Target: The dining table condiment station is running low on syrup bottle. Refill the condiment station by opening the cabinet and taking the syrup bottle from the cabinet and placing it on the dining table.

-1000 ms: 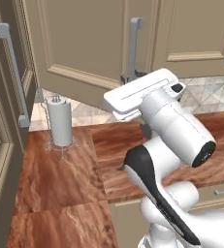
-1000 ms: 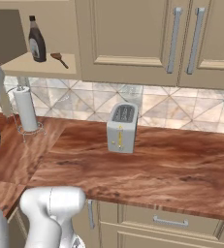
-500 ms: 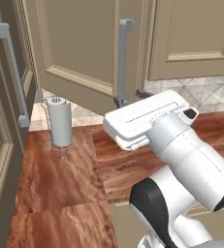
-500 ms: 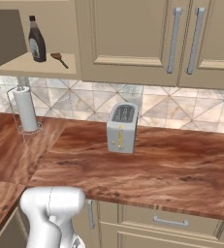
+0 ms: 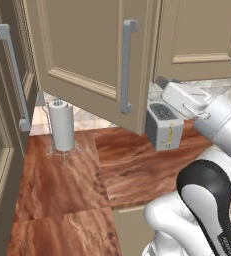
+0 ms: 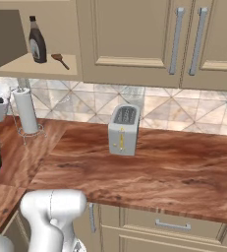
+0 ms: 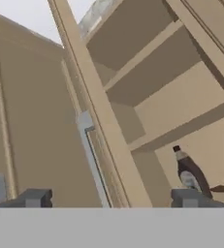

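in the left base view, a white paper towel roll point(image 5: 63, 127) stands at the left on the reddish-brown wood counter point(image 5: 62, 195). the tan cabinet door point(image 5: 94, 60) with its long grey bar handle point(image 5: 127, 67) hangs open, top middle. the dark-brown syrup bottle point(image 6: 37, 42) stands on the cabinet shelf, upper left of the right base view. the gripper point(image 7: 111, 197) is spread wide, grasping nothing

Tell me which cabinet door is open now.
The leftmost door, above the paper towel roll, stands swung out, baring the shelf with the syrup bottle; the other doors are flush shut.
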